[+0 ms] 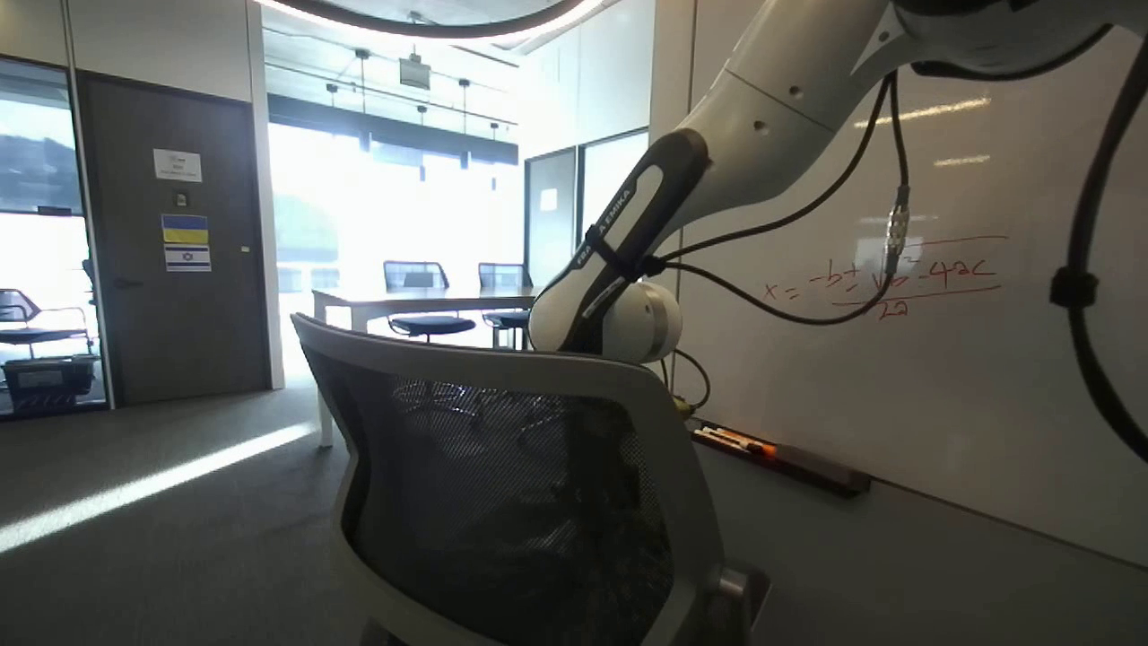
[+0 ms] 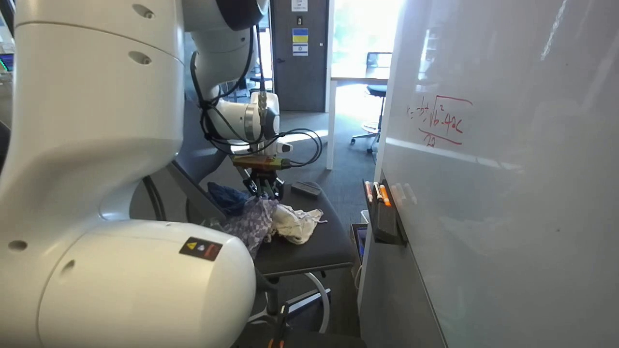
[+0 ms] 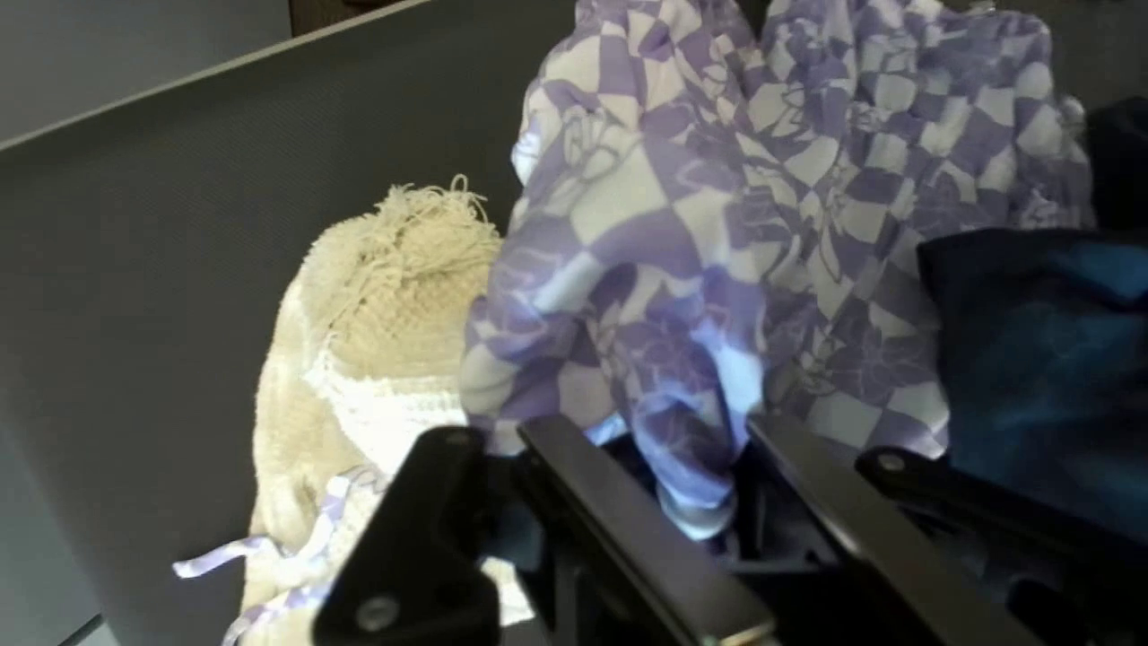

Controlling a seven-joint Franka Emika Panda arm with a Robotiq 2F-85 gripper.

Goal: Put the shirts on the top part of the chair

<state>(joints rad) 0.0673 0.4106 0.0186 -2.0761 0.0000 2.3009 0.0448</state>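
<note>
In an exterior view, the chair back [image 1: 511, 484] has a narrow top, so loosely draped cloth could slip off. In an exterior view, the purple shirt [image 2: 251, 220] lies on the seat [image 2: 309, 253] against the cream shirt [image 2: 295, 224] and might drag it. In the wrist view, the gripper [image 3: 655, 426] is nearly closed on a purple fold, seemingly pinching it.

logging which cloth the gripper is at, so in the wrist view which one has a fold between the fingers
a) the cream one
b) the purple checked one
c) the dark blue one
b: in the wrist view a fold of the purple checked cloth shows between the two fingers, with the cream cloth to the left of that fold and the dark blue cloth to the right.
</note>
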